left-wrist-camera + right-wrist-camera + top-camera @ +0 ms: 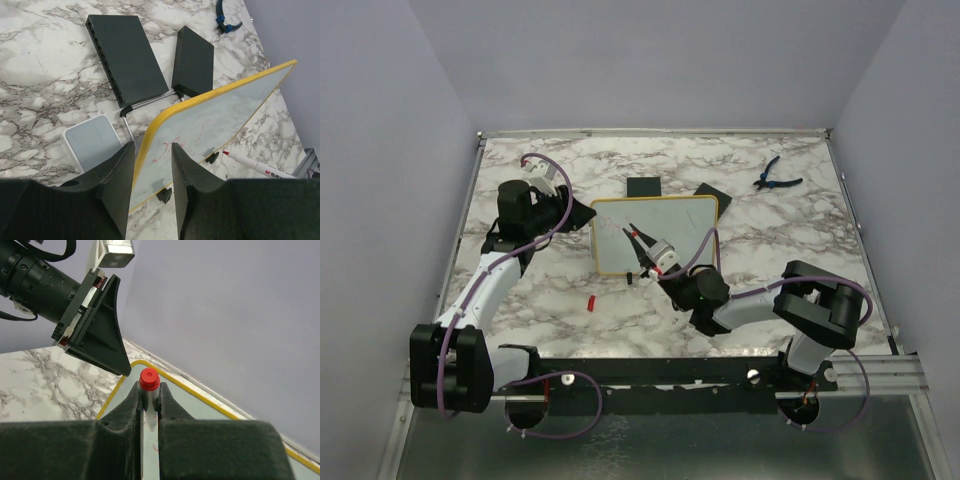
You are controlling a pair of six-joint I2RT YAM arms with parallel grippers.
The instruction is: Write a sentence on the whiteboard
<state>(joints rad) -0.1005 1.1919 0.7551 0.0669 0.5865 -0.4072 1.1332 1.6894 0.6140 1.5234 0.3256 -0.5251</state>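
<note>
Red scribble [172, 145] only covered left part of whiteboard [655, 235], propped mid-surface [800, 215]. So, mid-writing. Right end effector [149, 400] clamped marker [149, 379], tip off board. Left end effector [150, 160] straddled board edge, couldn't tell if squeezing. Next: steady rightward strokes.

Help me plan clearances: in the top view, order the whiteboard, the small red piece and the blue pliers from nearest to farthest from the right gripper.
From the right gripper, holding the marker:
1. whiteboard, directly under it.
2. small red piece, on the table's near left.
3. blue pliers, far right corner.
</note>
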